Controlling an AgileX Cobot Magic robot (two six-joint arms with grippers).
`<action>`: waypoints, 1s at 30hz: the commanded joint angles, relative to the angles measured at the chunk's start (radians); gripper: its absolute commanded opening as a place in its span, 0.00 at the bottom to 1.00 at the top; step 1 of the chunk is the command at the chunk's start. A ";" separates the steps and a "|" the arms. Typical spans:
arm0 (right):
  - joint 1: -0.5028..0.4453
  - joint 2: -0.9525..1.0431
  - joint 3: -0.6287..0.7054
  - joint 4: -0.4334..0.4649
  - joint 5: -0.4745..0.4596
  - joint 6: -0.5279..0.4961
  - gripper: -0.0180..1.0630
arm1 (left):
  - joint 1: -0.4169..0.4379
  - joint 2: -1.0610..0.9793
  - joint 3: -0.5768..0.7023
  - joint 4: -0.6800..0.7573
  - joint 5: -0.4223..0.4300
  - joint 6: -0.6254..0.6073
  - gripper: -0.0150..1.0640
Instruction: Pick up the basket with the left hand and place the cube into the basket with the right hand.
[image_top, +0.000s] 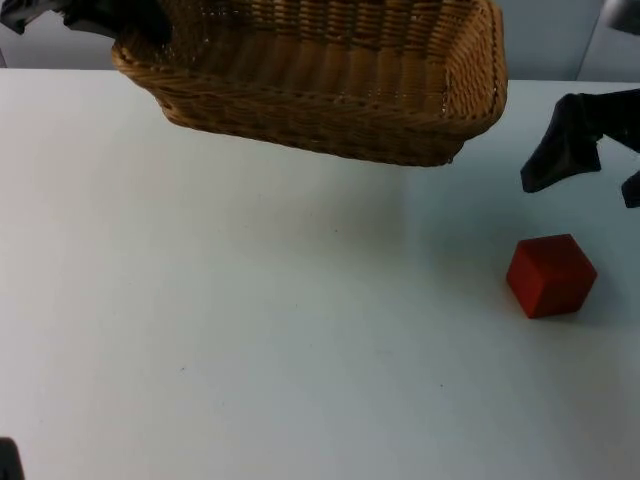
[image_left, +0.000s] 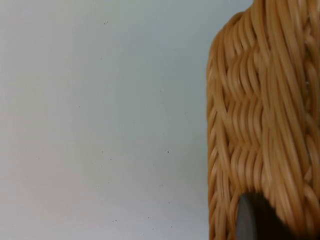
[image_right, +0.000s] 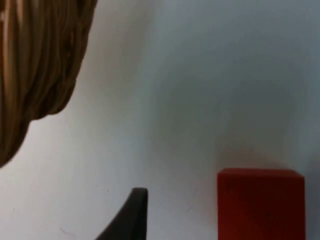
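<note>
Above the far side of the white table top (image_top: 250, 350), the woven tan wicker basket (image_top: 330, 90) hangs lifted and tilted, the left gripper (image_top: 125, 25) clenched on its rim at the near left corner; in the left wrist view a black fingertip (image_left: 257, 220) presses against the weave. The small red cube (image_top: 551, 275) sits on the table, well apart from the basket and untouched. The right gripper (image_top: 590, 155) hovers just beyond the cube with its fingers spread, grasping nothing; one fingertip (image_right: 131, 215) shows beside the cube in the right wrist view.

The main risk, as I judge it, is a skewed grasp: the cube lies nearly square to the right gripper, but the fingers could still close on edges and push it away or let it slip during the lift. A one-corner hold also lets the basket sag or swing, and the basket's near right corner overhangs the path, so the rising arm could clip it. Nothing else stands between gripper and cube.
</note>
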 joint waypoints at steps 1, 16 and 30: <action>0.023 0.035 -0.015 0.026 0.010 -0.052 0.99 | -0.003 -0.009 0.000 -0.042 -0.009 -0.001 0.01; 0.098 0.139 -0.017 -0.004 -0.055 -0.058 0.99 | -0.003 -0.009 0.000 -0.040 -0.007 -0.001 0.01; 0.098 0.123 -0.017 -0.153 -0.051 0.071 0.99 | -0.003 -0.009 0.000 -0.037 -0.003 -0.001 0.01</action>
